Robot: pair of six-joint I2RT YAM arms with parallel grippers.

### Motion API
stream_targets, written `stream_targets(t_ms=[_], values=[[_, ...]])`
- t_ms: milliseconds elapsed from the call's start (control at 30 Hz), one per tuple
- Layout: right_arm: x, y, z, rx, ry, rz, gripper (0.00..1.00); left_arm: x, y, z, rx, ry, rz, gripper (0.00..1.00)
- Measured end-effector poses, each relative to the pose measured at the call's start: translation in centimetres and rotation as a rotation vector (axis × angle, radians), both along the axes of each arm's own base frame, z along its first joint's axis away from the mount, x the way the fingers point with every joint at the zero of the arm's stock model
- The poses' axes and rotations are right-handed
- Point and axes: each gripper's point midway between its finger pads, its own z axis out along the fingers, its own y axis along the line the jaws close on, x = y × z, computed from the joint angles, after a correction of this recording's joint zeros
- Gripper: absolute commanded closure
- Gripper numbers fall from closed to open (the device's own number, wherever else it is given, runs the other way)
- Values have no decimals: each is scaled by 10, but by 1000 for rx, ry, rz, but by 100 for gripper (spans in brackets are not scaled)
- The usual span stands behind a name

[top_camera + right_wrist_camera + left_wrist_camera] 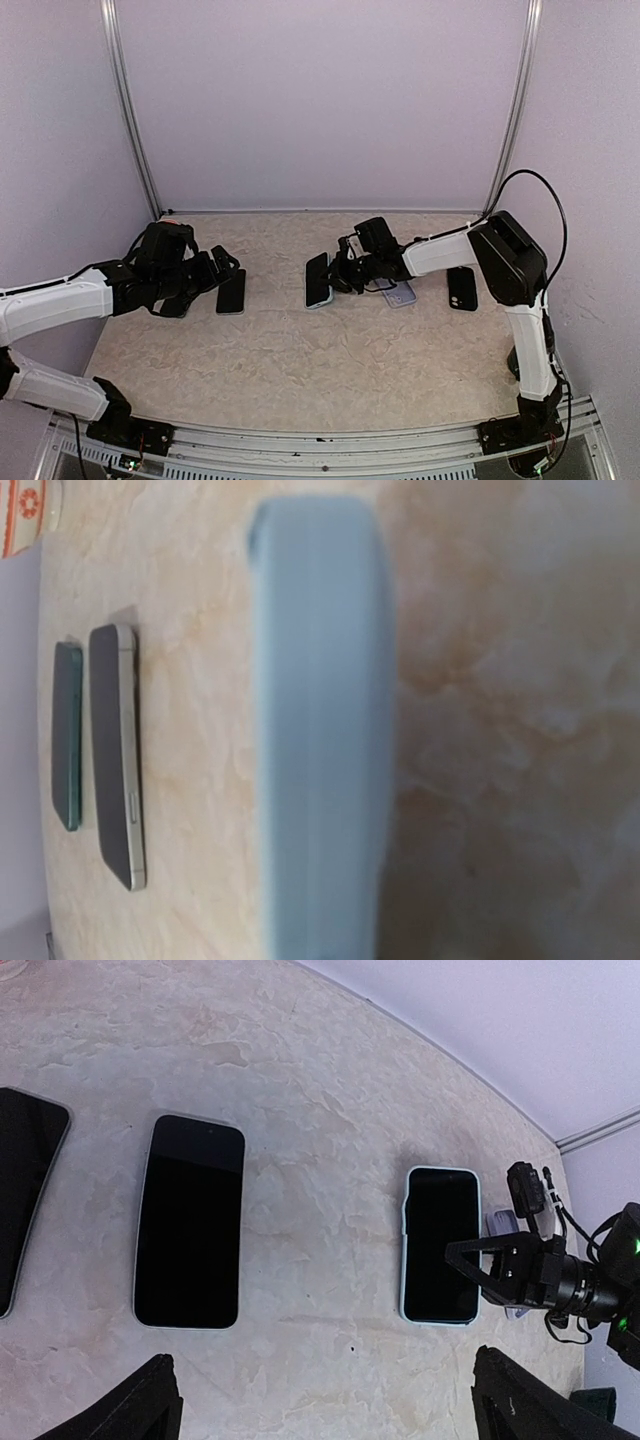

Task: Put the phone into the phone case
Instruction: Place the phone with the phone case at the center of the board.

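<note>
A black-screened phone sits inside a light blue phone case [318,280] [440,1245], tilted with its right side raised off the marbled table. My right gripper [338,272] [455,1252] reaches from the right, and its dark fingertip lies over the cased phone's right edge. In the right wrist view the case's blue side [320,730] fills the middle, blurred and very close. It hides the fingers, so their gap does not show. My left gripper [222,268] [325,1390] hovers to the left with its fingers [145,1400] wide apart and nothing between them.
A bare dark phone [232,292] [190,1222] lies by the left gripper, with another dark phone [22,1190] further left. A patterned case [400,293] and a black phone [462,288] lie right of the right gripper. Walls enclose the table.
</note>
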Motion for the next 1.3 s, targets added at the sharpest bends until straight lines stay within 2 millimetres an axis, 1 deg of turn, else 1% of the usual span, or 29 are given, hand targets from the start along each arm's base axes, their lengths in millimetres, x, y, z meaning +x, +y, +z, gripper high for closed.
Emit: stream_targets(t_ms=[200,433,600,800,967,1067,1200,1300], values=[[2,0,-4,-11,5,-8,77,0,0,0,-5,1,0,1],[2,-1,-6,-19,7,-13,63,0,-1,0,-8,4,-4,1],[2,-2,-7,-25,8,-17,57,0,0,-1,-8,5,-3,1],[2,-4,-10,-41,3,-20,56,0,0,-1,-9,5,-2,1],[2,-7,-13,-62,0,-22,61,-3,-1,-7,-20,18,-8,1],[2,-7,-14,-71,-8,-17,62,-6,0,-13,-16,31,-10,1],[1,-7,-16,-86,-25,-8,62,-6,-1,-13,-17,31,-10,1],[0,-5,-16,-97,-41,-1,66,-5,-1,-12,-21,29,-9,1]])
